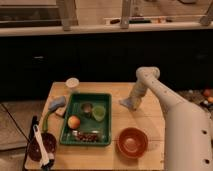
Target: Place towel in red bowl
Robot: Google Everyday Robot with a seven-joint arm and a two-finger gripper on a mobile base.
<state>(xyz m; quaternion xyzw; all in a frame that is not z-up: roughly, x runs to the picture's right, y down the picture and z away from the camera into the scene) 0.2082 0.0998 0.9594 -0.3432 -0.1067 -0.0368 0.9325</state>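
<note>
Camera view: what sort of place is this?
Probably a kitchen or break area: a dark counter behind, a wooden table holding a green tray of food and a red bowl. The tool is at the towel, right of the tray.
</note>
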